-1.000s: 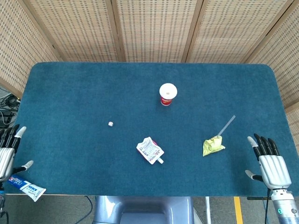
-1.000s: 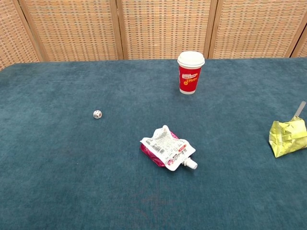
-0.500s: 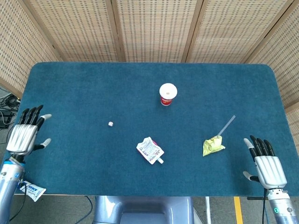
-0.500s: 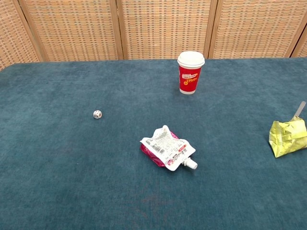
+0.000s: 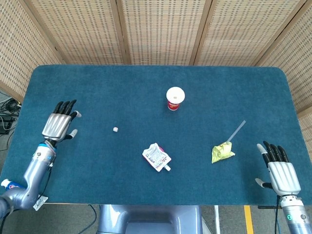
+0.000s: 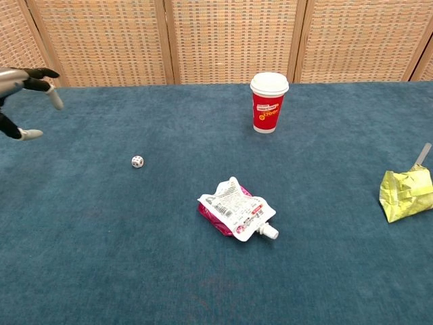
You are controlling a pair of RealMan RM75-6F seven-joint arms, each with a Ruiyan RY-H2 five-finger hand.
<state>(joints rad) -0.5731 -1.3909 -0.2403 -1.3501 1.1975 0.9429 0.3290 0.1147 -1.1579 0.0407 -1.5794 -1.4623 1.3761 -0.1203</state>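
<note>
Head view shows your left hand (image 5: 59, 124) over the left part of the blue table (image 5: 97, 87), fingers spread apart and holding nothing. The die (image 5: 115, 129) is the nearest thing to it: it lies to that hand's right, toward the table's middle, at about the same depth and clearly apart from the fingertips. A cube has no long axis, so any approach angle suits. Your right hand (image 5: 280, 170) rests open and empty at the near right edge, just beside the crumpled yellow packet (image 5: 222, 152) with its straw, and well apart from the die. In the chest view only the left fingertips (image 6: 42, 73) show at the left border. Compared with half a second ago, your left hand has travelled inward from the table's edge toward the die; your right hand has barely moved.
</note>
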